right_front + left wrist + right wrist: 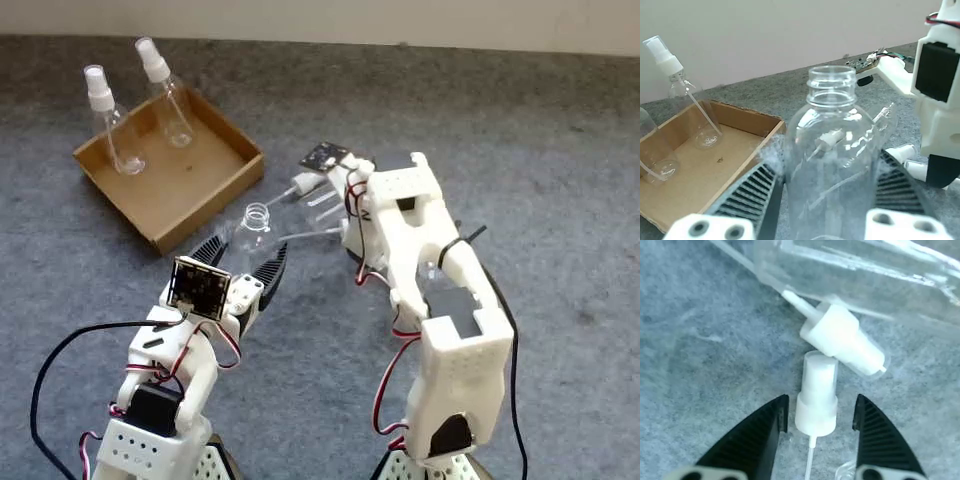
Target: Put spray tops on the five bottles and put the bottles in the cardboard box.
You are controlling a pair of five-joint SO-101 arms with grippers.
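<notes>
We're over a grey, carpet-like desk (560, 130). The cardboard box (212, 200) sits flat on it, far left. Near the middle, one white spray top (816, 395) lies on the fuzz, its thin tube trailing. A second spray top (842, 337) touches its head. Just beside them, a clear bottle (865, 275) lies on its side.

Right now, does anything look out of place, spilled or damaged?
Nothing spilled or broken. Two loose spray tops lie on their sides on the carpet, touching, one under the open right gripper. The bottle in the left gripper has no top yet.
</notes>
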